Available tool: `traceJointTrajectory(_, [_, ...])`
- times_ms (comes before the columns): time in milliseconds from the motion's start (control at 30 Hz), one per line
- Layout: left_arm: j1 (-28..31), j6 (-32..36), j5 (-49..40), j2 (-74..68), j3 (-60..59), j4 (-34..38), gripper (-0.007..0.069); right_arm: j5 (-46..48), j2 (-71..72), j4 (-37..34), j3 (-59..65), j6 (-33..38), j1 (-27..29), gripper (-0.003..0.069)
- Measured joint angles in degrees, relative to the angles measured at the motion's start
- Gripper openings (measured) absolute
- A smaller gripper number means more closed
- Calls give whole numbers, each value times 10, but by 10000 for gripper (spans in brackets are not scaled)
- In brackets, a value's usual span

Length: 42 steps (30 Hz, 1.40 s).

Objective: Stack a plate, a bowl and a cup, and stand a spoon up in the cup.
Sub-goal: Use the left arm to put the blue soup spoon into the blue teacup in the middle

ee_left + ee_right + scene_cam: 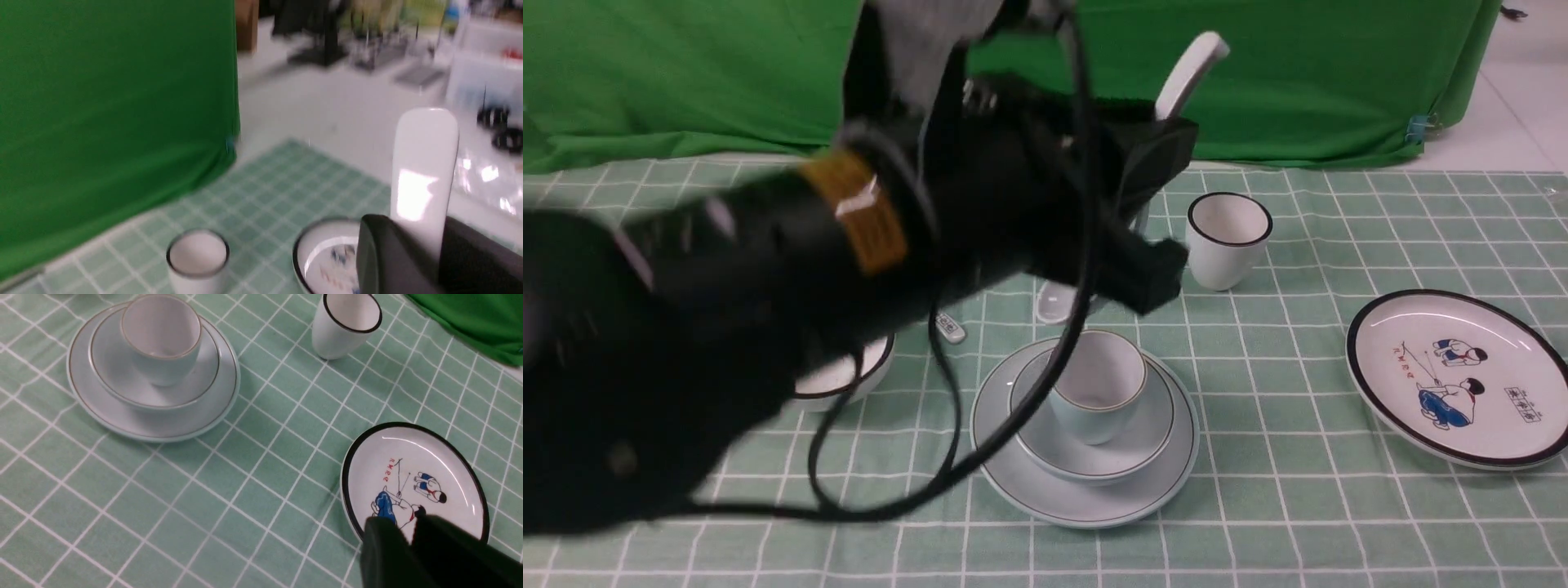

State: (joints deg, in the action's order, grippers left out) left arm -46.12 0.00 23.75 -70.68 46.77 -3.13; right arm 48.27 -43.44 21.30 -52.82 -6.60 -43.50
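The pale blue-green plate (1013, 482) lies on the checked cloth with the bowl (1156, 425) in it and the cup (1098, 384) upright in the bowl. The cup is empty. My left gripper (1152, 212) is shut on the plain pale spoon (1188, 73), held steeply tilted just behind the stack. Its handle points up and its scoop hangs high above the cloth. In the left wrist view the spoon handle (423, 179) rises between the left gripper's (439, 245) jaws. My right gripper (410, 526) hovers part open and empty, to the right of the plate (110, 416), bowl (196, 384) and cup (161, 335).
A white cup with a black rim (1229, 237) stands behind and to the right of the stack. A cartoon plate (1462, 384) lies at the right. A black-rimmed white bowl (849, 380) and a patterned spoon (949, 327) sit partly hidden behind my left arm. Green backdrop at the rear.
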Motion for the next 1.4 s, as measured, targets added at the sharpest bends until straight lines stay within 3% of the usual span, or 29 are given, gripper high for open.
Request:
traceJointTrajectory(33, [9,0,100,-12,-50,1,103,0,0,0,0,-3,0,144])
traceJointTrajectory(67, [9,0,100,-15,-57,2,103,0,0,0,0,-3,0,144])
traceJointTrajectory(100, [28,-13,204,-39,-102,9,103,-3,0,0,0,-5,0,144])
traceJointTrajectory(133, [41,-34,250,-53,-115,13,103,-5,0,0,0,-6,0,144])
traceJointTrajectory(233, [75,-92,329,-96,-128,7,103,-10,0,0,0,-7,0,144])
traceJointTrajectory(333, [115,-128,418,-150,-121,-54,103,-17,0,0,0,-17,0,144])
traceJointTrajectory(667, [131,-198,436,-267,-55,-217,103,-23,0,0,0,-31,0,144])
traceJointTrajectory(1033, [131,-214,445,-349,-25,-235,103,-27,0,0,0,-32,0,144])
traceJointTrajectory(1400, [131,-194,432,-380,-24,-198,103,-29,0,0,0,-32,0,144])
